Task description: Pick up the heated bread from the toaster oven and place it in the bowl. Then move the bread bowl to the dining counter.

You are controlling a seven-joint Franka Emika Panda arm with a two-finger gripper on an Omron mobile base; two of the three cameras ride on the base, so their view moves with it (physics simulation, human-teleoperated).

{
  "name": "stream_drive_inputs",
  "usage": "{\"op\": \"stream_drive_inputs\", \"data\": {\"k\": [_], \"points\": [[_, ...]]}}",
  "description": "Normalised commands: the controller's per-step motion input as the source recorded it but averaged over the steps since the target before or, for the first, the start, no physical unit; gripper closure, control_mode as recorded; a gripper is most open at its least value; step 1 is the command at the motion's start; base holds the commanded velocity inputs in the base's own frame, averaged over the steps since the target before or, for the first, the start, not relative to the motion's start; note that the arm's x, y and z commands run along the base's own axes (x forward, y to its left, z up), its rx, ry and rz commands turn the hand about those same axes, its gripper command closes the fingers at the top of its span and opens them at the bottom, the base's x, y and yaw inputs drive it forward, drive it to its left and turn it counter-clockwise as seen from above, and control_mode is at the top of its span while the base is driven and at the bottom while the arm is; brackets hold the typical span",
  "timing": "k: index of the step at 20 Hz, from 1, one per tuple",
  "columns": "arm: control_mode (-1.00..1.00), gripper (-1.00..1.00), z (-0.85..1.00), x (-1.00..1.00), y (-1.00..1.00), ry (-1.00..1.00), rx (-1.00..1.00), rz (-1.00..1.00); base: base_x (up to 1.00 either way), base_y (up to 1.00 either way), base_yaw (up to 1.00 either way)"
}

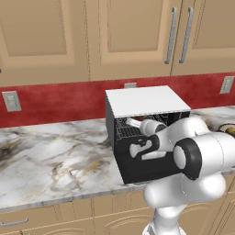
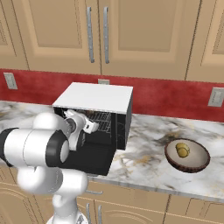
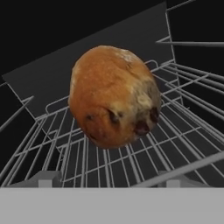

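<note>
The toaster oven (image 1: 147, 133) stands mid-tabletop, door down, with the arm reaching inside. On its wire rack (image 3: 131, 162) the bread (image 3: 114, 96) sits right before the jaws, apart on either side and not yet clamped. The bowl (image 2: 187, 155), near the tabletop's right end, holds something yellowish, unclear what. Lifting, placing and carrying remain.

Tan wooden cabinets (image 1: 133, 36) hang above a red backsplash (image 1: 59, 98) with white wall outlets (image 1: 11, 101).
</note>
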Motion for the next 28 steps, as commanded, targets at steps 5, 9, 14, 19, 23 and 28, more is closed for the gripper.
{"op": "stream_drive_inputs", "data": {"k": [5,9,14,19,23,28], "points": [[-1.0,1.0,0.0,-0.27,-0.03,0.0,0.0,0.0,0.0,0.0,0.0],[-1.0,1.0,0.0,-0.29,-0.09,0.0,0.0,0.0,0.0,0.0,0.0],[-1.0,1.0,0.0,-0.41,-0.18,0.0,0.0,-0.03,0.0,0.0,0.0],[-1.0,1.0,0.0,-0.52,-0.22,0.0,0.0,-0.03,0.0,0.0,0.0],[-1.0,1.0,0.0,-0.6,-0.24,0.0,0.0,-0.03,0.0,0.0,0.0],[-1.0,1.0,0.0,-0.64,-0.26,0.0,0.0,-0.04,0.0,0.0,0.0]]}}
